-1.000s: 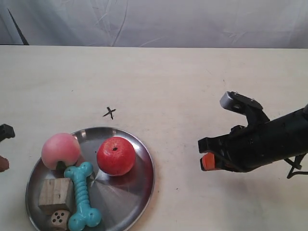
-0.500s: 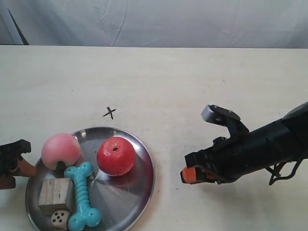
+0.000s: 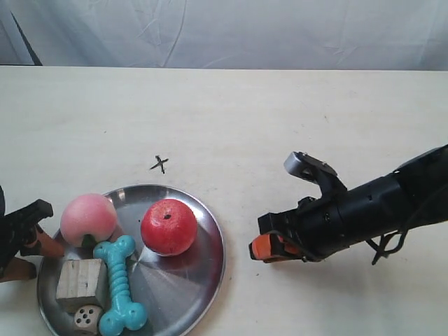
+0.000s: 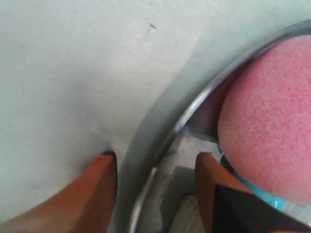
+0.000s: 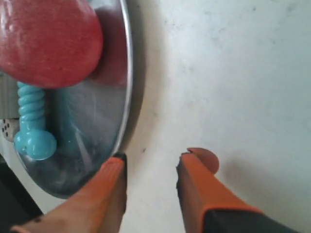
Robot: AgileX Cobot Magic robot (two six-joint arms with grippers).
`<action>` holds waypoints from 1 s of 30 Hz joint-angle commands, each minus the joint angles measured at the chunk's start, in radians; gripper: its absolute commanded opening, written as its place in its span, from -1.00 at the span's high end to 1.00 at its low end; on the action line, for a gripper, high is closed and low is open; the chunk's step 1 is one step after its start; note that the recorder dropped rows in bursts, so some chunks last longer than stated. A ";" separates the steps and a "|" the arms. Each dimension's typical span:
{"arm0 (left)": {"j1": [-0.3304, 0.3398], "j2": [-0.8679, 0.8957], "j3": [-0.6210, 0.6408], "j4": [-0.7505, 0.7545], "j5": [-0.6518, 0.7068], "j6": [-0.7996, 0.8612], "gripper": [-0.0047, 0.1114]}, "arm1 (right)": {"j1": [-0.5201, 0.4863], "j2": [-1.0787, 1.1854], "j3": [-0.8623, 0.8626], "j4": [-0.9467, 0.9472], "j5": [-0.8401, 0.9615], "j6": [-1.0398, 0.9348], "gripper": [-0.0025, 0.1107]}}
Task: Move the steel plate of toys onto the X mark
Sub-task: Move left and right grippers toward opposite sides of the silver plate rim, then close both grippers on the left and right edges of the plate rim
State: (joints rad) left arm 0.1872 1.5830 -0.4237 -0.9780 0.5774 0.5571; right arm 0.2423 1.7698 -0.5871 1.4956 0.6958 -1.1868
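The steel plate [image 3: 183,292] lies at the front left and holds a pink peach [image 3: 87,218], red apple [image 3: 168,226], turquoise bone [image 3: 120,283], wooden cube [image 3: 80,283] and die [image 3: 86,318]. The X mark [image 3: 159,164] is on the table just beyond the plate's far rim. My left gripper [image 3: 33,253] is open at the plate's left edge. In the left wrist view the left gripper [image 4: 154,162] straddles the rim [image 4: 194,107], one finger outside and one inside beside the peach [image 4: 272,121]. My right gripper [image 3: 263,248] is open, low over the table just right of the plate. In the right wrist view the right gripper [image 5: 151,160] has only table between its fingers, next to the plate [image 5: 97,126].
The pale beige tabletop [image 3: 280,119] stretches behind and to the right of the plate. A grey cloth backdrop [image 3: 224,31] hangs along the table's far edge. The right arm's black body [image 3: 378,203] lies across the right side.
The right arm has slid left across the table toward the plate. The left gripper has come in from the left edge and reached the plate's rim. The plate and toys have not moved.
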 commanded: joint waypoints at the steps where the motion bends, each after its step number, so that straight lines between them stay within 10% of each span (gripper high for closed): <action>1: -0.001 0.029 0.008 0.007 -0.042 0.003 0.07 | 0.034 0.060 -0.051 0.014 0.026 -0.014 0.33; 14: -0.001 0.073 0.008 -0.019 -0.023 0.003 0.09 | 0.192 0.173 -0.156 0.045 0.014 0.009 0.37; 23: -0.001 0.073 0.008 -0.023 0.006 0.005 0.91 | 0.230 0.178 -0.156 0.078 -0.021 0.013 0.96; 30: -0.001 0.073 0.000 -0.037 0.021 0.031 0.92 | 0.230 0.178 -0.163 0.116 -0.019 0.013 0.97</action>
State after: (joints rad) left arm 0.1890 1.6315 -0.4317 -0.9994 0.5982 0.6130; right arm 0.4575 1.9467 -0.7369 1.5971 0.6345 -1.1442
